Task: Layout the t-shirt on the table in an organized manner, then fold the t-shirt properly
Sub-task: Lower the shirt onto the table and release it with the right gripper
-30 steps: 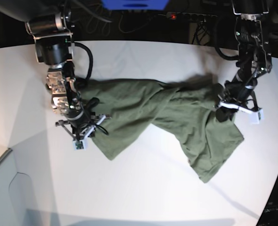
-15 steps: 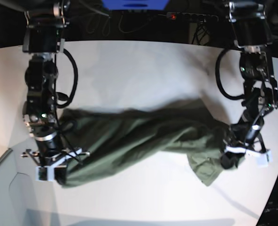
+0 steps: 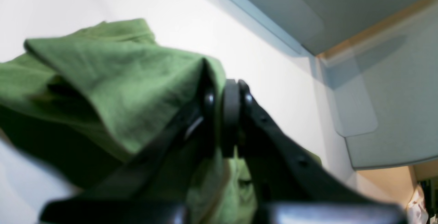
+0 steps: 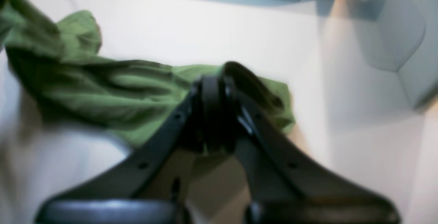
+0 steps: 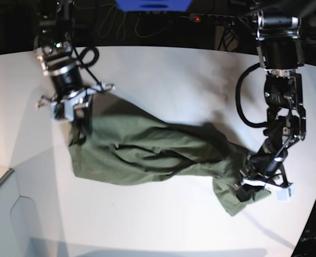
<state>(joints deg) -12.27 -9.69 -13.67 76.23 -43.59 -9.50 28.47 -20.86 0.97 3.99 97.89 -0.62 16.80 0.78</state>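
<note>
Left end effector (image 3: pixel 226 114) clamped low, right end effector (image 4: pixel 214 114) seemingly clamped too, both arms spread wide

Both wrist views are blurred – the t-shirt (image 4: pixel 113 90) has soft outlines there, and its cloth is held between the fingertips of the left gripper (image 3: pixel 224 95).

Plain olive-green t-shirt (image 5: pixel 147 152), no print, matte white table (image 5: pixel 163 75), black left hand (image 3: pixel 224 114), black right hand (image 4: pixel 214 114)
</note>
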